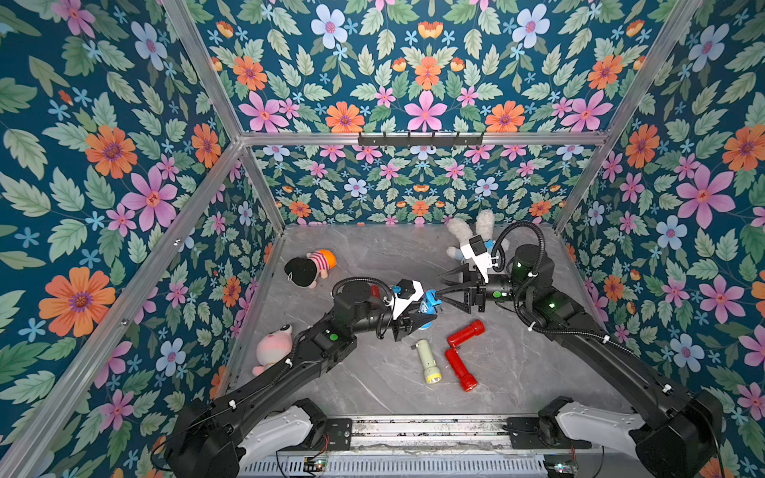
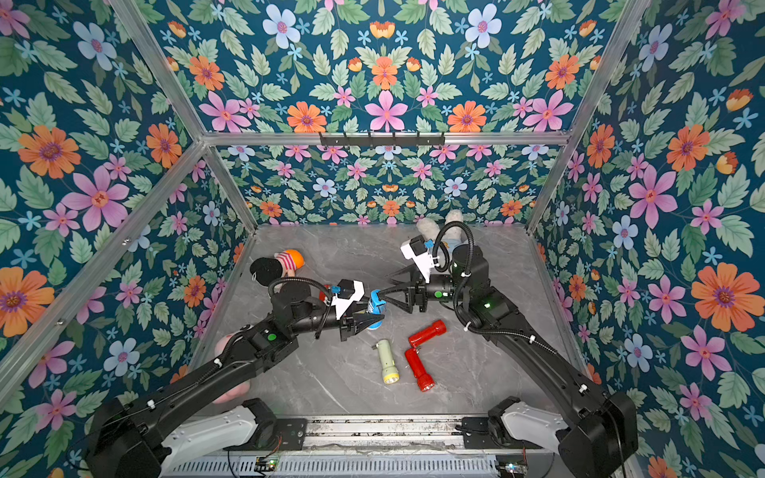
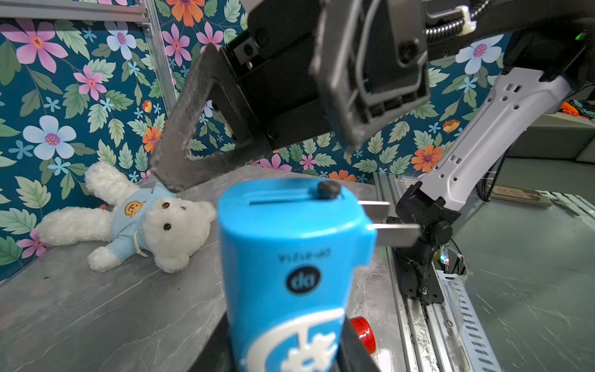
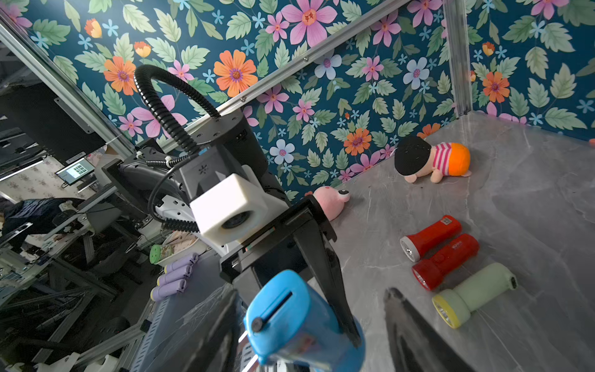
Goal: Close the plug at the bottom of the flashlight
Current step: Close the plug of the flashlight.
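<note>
My left gripper (image 1: pixel 422 320) (image 3: pixel 289 354) is shut on a blue flashlight (image 1: pixel 430 301) (image 2: pixel 376 301) (image 3: pixel 289 257) and holds it above the table. Its bottom end faces my right gripper. Two metal plug prongs (image 3: pixel 391 225) stick out sideways near that end. On the end face, a dark slider knob (image 3: pixel 328 189) sits at one end of a slot. My right gripper (image 1: pixel 442 284) (image 2: pixel 386 285) (image 4: pixel 309 338) is open, its fingers spread on either side of the bottom end. One finger (image 3: pixel 180 154) hovers just over the end face.
Two red flashlights (image 1: pixel 465 333) (image 1: pixel 459 370) and a pale green one (image 1: pixel 428 361) lie on the grey table in front of the grippers. A doll (image 1: pixel 310 267), a white bear (image 1: pixel 472 231) and a pink plush (image 1: pixel 273 345) lie near the walls.
</note>
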Robot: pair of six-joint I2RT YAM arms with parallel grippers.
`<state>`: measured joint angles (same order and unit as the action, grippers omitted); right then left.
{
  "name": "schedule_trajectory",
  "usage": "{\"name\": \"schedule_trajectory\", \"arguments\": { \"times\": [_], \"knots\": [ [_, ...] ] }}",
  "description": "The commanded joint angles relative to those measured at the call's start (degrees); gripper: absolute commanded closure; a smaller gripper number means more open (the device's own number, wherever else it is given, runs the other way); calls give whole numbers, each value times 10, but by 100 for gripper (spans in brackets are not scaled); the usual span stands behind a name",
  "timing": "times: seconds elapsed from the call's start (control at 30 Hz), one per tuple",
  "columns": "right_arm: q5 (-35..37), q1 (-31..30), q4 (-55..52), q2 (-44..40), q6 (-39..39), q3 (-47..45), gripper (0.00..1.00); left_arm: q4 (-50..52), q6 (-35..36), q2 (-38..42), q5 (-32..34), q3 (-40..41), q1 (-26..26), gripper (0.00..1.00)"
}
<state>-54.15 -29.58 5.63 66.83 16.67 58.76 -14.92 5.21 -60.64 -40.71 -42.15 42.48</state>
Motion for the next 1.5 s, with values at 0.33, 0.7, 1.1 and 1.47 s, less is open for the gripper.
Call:
{"name": "schedule_trajectory", "arguments": {
  "times": [0.33, 0.7, 1.1, 1.47],
  "knots": [
    [-50, -14, -19, 15, -33, 1, 33, -1, 2, 8, -43, -5, -8, 100],
    [-80, -15, 6, 36, -19, 6, 44, 3, -1, 4, -71, -7, -11, 100],
    [-105, -16, 26, 54, -3, 7, 59, 10, 3, 6, -83, -9, -14, 100],
    [-123, -19, 46, 70, 13, 5, 76, 8, 1, 22, -91, -8, -15, 100]
  ]
}}
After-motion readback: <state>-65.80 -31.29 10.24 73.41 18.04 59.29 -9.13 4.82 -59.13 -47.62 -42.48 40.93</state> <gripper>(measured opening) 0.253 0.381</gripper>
